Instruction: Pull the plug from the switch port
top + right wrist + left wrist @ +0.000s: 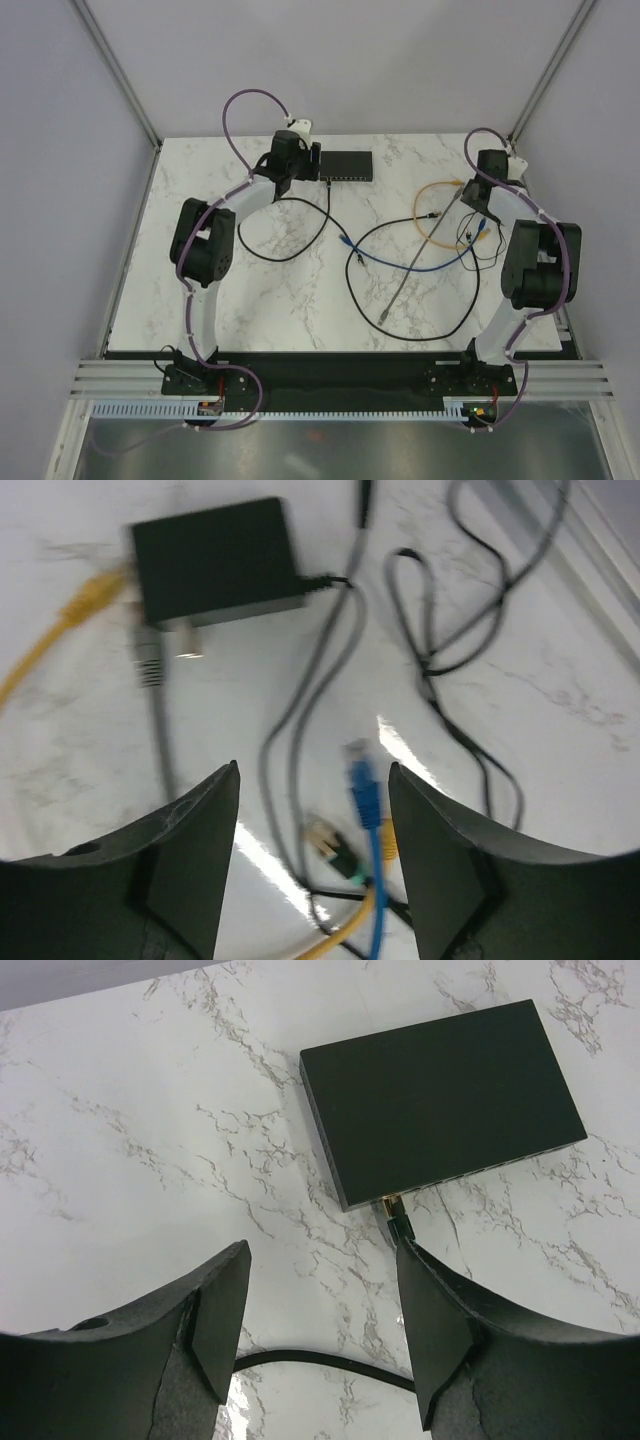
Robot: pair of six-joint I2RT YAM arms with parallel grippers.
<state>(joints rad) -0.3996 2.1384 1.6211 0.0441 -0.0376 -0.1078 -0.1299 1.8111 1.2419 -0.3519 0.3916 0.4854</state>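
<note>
Just short of its target, the left gripper hung released above the plug, which sat in the switch at the far side of the table. A square grip and a straight pull looked wisest. The right gripper stood open over loose cables.

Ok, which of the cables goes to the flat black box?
The black cable on the left: its plug reaches the flat box by the left claw. The yellow cable, blue cable and grey cable lie loose on the right.
</note>
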